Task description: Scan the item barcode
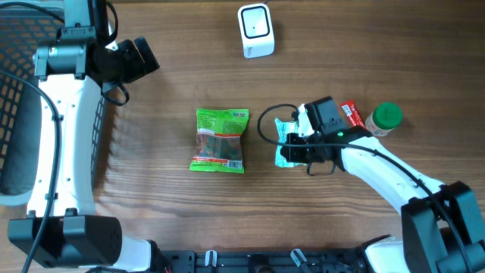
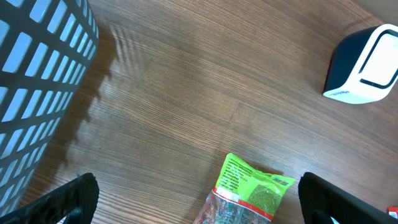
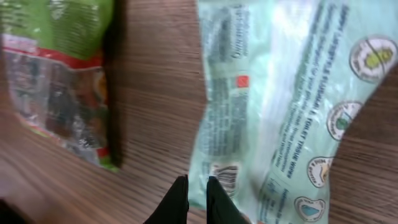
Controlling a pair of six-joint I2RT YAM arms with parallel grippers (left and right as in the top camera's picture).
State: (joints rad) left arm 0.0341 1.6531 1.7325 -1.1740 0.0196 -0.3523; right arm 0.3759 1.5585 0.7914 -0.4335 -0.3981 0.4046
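Mint-green packet (image 3: 273, 93): flat on the wooden table (image 1: 151, 197), right of centre in the overhead view, printed side up, barcode (image 3: 227, 174) near its lower left corner.

Black mesh basket (image 1: 14, 83): far left edge of the frame.

Left gripper (image 2: 196, 202): upper left, above the table near the basket, jaws spread wide, nothing between them.

Green snack bag (image 1: 220, 140): centre of the frame, lying flat, apart from the packet.

White barcode scanner (image 1: 255, 30): top centre, standing alone.

Right gripper (image 3: 198, 199): over the packet, fingers pinched almost together on the packet's left edge, just beside the barcode.

Red pack (image 1: 352, 112): just right of the gripper.

Green-capped bottle (image 1: 385, 119): beside the red pack, far right.
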